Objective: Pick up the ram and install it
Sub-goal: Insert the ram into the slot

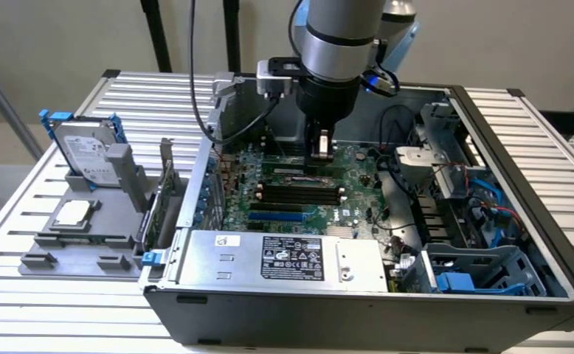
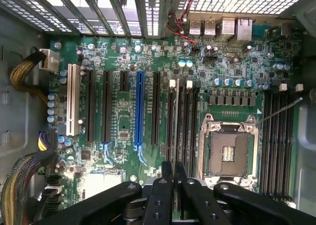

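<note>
We see a hard drive (image 1: 83, 153) and processor chip (image 1: 74, 213) on a grey holder (image 1: 43, 259) beside an open computer case (image 1: 366, 318).

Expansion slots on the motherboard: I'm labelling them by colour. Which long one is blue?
The blue slot, flanked by black slots; the only other coloured one is the white slot nearest the yellow cable bundle.

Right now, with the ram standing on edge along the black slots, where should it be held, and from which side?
By its upper long edge, from straight above, pinching the two flat faces. The ram is thin, stands on edge in line with the slots, and neighbouring slots crowd its sides. The gripper seems to hold it so.
</note>
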`<state>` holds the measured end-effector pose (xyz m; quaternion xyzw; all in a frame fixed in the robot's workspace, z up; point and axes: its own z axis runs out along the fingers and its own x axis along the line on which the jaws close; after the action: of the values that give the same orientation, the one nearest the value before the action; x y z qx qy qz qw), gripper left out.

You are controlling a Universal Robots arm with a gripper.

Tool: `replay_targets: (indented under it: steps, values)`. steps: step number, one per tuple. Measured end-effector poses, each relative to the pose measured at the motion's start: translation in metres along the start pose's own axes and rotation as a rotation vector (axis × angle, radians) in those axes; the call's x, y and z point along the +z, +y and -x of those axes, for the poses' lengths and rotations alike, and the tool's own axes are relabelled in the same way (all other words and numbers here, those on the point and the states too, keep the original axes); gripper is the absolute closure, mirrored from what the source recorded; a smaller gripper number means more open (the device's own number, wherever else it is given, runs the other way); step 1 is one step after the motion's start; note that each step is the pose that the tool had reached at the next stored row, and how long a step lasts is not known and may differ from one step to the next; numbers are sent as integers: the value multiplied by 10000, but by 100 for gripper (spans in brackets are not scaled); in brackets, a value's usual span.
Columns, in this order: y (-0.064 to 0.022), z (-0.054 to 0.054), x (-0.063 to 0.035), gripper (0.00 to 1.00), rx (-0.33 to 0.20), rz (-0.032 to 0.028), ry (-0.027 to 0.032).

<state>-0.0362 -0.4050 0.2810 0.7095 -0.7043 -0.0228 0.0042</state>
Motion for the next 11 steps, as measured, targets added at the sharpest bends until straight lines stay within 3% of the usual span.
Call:
replay_targets:
  steps: [11]
  values:
    - [-26,-9,199,87,-15,0,8]
